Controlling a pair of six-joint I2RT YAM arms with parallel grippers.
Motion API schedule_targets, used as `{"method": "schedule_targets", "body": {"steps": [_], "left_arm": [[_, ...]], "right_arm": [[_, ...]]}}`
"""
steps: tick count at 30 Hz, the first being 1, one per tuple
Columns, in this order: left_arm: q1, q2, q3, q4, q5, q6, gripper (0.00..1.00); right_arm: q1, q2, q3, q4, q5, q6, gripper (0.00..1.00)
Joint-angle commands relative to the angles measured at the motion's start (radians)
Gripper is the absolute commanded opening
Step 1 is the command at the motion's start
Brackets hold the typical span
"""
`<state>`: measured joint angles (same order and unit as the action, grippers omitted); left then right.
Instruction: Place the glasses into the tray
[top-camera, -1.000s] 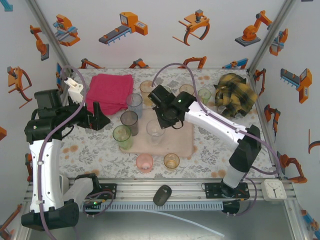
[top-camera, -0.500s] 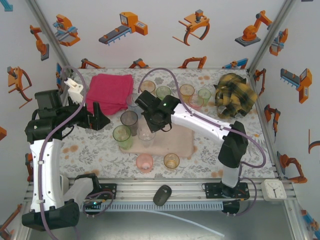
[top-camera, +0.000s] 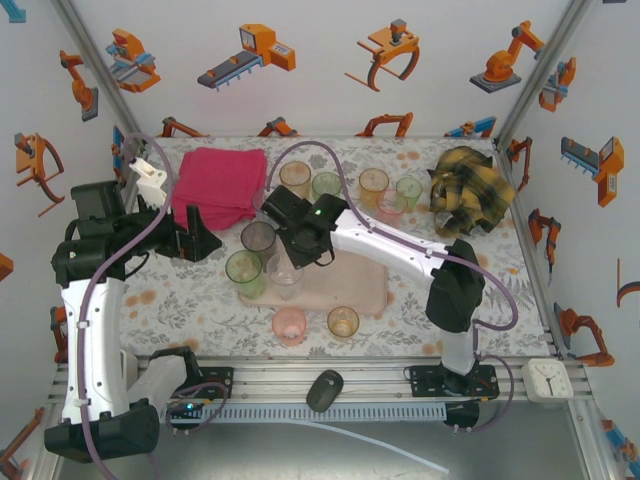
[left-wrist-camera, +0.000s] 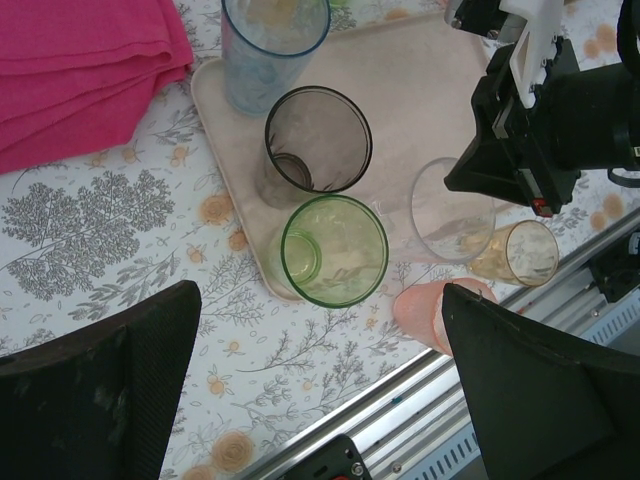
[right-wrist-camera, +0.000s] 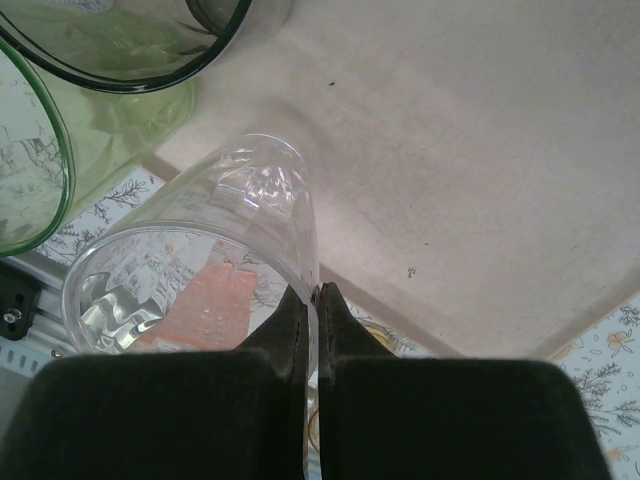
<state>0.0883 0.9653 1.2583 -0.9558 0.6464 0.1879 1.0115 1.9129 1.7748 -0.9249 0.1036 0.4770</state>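
One clear plastic tumbler (right-wrist-camera: 200, 250) is at the near edge of the flat pale pink tray (right-wrist-camera: 450, 150), rim clamped in the right jaws; left jaws stand apart. Likely light and slick: hold the rim gently.

- No legible txt, brand names or nos. in any view.
- wall graphics (top-camera: 247, 55): orange robot-arm pics, no lettering on them.
- small white clock (top-camera: 546, 378), near-right corner by rail: dial marks too small to read.
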Motion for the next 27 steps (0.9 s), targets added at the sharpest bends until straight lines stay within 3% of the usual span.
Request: {"method": "schedule_targets", "body": {"steps": [1, 18, 27], "left_arm": [[0.008, -0.012, -0.007, 0.016, 0.024, -0.016, 0.99], [0.014, -0.010, -0.017, 0.023, 0.030, -0.019, 0.99], [0.018, -0.005, -0.017, 0.024, 0.036, -0.021, 0.99]], "right_arm": [[0.006, -0.011, 0.009, 0.014, -0.005, -0.003, 0.01], [0.011, -0.022, -0.054, 0.047, -0.010, 0.013, 0.04], [0.012, -0.020, -0.062, 0.052, -0.010, 0.015, 0.12]]}}
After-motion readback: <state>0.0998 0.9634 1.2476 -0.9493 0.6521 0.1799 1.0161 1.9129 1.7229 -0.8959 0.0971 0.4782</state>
